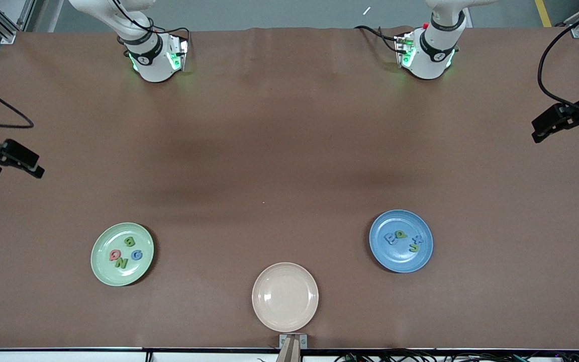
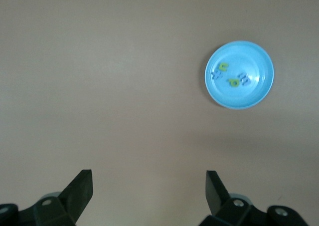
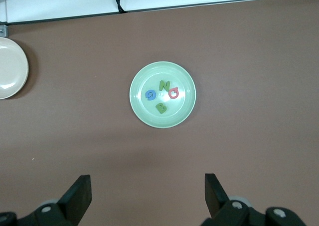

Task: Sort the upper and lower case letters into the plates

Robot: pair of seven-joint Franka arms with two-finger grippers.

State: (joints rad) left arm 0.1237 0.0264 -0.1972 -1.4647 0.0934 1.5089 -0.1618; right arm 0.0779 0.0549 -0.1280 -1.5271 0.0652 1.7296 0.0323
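The pale mint green plate [image 1: 118, 279] lies toward the right arm's end of the table and holds several foam letters: a green B [image 1: 130, 241], a red O [image 1: 115, 255], a blue G [image 1: 136, 255] and a green N [image 1: 121, 263]. It also shows in the right wrist view [image 3: 163, 120]. The blue plate [image 1: 395, 261] lies toward the left arm's end and holds several small blue and yellow-green letters [image 1: 400, 236]. It also shows in the left wrist view [image 2: 239, 99]. My right gripper [image 1: 18, 158] [image 3: 148, 182] is open and empty, over the table's edge. My left gripper [image 1: 551, 123] [image 2: 149, 178] is open and empty, over the table's other edge.
An empty cream-beige plate [image 1: 285, 296] lies between the two plates, nearest the front camera, and also shows in the right wrist view [image 3: 10, 69]. The two arm bases [image 1: 151, 55] [image 1: 427, 50] stand along the table's back edge. A brown cloth [image 1: 289, 151] covers the table.
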